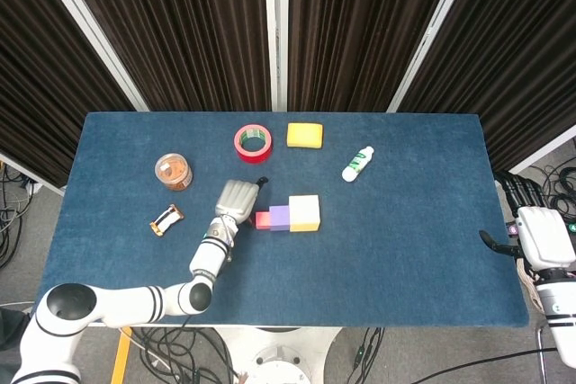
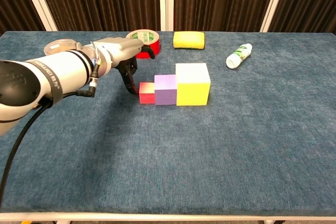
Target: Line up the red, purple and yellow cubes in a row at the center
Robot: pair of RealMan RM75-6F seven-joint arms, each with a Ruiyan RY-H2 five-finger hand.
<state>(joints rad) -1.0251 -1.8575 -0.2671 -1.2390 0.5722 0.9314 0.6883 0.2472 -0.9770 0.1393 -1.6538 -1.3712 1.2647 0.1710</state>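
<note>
Red cube [image 2: 146,92] touches purple cube [image 2: 165,88], purple touches yellow cube [image 2: 192,83]; left hand [image 2: 127,56] empty, fingers curled down against red; nudge gently, keep row straight.

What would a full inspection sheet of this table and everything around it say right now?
Surface: blue cloth table, flat.
Job's things: red cube, purple cube and yellow cube side by side in a row, smallest to largest.
Clutter: red tape roll, yellow sponge, white bottle lying down, round container, small wrapped item.
Hands: left hand at the red cube's outer side; right hand off the table's edge, holding nothing.
Cables: bundles on the floor.
Surroundings: dark curtains.
</note>
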